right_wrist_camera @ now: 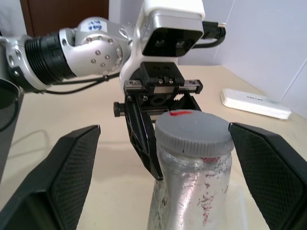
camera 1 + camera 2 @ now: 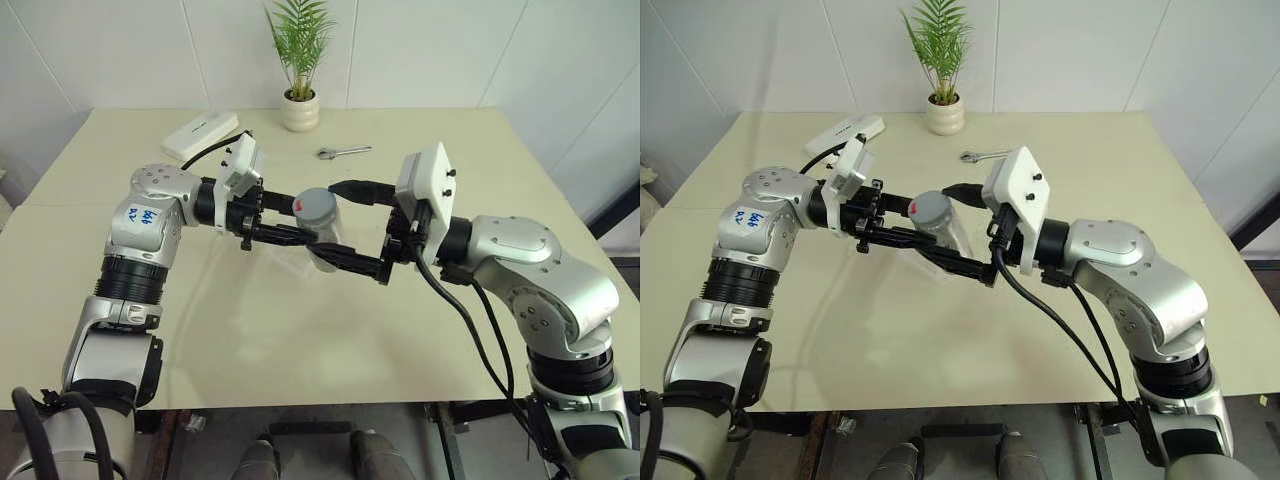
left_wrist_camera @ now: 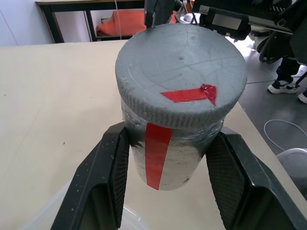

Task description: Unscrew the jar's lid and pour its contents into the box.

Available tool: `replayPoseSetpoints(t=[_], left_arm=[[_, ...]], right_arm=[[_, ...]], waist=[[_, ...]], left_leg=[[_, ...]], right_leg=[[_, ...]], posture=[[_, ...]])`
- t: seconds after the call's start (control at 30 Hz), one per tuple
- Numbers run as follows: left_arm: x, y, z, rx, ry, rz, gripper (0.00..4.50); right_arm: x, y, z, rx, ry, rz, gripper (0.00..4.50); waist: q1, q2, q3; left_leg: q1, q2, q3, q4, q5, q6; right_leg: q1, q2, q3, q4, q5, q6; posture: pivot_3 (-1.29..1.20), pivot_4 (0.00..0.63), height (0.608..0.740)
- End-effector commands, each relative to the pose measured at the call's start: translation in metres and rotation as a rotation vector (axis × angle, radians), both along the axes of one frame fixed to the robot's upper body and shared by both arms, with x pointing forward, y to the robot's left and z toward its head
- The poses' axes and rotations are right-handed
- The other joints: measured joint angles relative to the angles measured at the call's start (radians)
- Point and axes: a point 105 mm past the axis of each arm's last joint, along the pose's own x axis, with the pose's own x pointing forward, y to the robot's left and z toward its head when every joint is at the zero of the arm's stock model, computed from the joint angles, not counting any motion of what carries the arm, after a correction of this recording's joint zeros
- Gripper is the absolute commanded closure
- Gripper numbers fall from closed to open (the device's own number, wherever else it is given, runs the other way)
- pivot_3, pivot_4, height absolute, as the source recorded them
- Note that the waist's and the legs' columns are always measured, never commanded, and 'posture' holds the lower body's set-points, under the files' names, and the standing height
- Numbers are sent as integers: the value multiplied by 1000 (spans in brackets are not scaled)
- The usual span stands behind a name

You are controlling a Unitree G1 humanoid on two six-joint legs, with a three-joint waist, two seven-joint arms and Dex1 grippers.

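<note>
My left gripper [image 2: 312, 232] is shut on the body of the jar [image 3: 165, 158], a silvery cylinder with a red strip down its side, and holds it above the table. The grey lid [image 3: 181, 72] with a red mark sits on the jar. Coming from the opposite side, my right gripper [image 1: 164, 128] is open, one finger on each side of the lid with a clear gap to only one. A clear plastic box [image 3: 132, 221] shows faintly on the table under the jar. The contents are hidden inside the jar.
At the table's far side lie a white oblong case [image 2: 200, 135], a potted plant [image 2: 300, 108] and a metal wrench [image 2: 343, 152]. The pale table [image 2: 300, 340] stretches bare toward its front edge.
</note>
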Motion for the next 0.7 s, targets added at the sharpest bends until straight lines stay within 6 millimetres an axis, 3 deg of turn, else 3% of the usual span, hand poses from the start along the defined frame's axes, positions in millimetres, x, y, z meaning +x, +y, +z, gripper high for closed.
replayPoseSetpoints(t=[0.03, 0.43, 0.7], left_arm=[[-10, -4, 28, -25, -115, -45, 2484], [-13, -5, 26, 4, -125, -45, 2484], [-12, -3, 20, 75, -126, -47, 2484]], right_arm=[[6, 4, 7, 18, -8, -28, 0], [11, 13, 29, 97, -16, -82, 0], [17, 22, 28, 77, 3, -102, 0]], waist=[[3, 0, 0], [1, 0, 0], [2, 0, 0]], left_leg=[[0, 0, 0, 0, 0, 0], [0, 0, 0, 0, 0, 0], [0, 0, 0, 1, 0, 0]], right_leg=[[0, 0, 0, 0, 0, 0], [0, 0, 0, 1, 0, 0], [0, 0, 0, 2, 0, 0]], posture=[[0, 150, 740], [0, 150, 740], [0, 150, 740]])
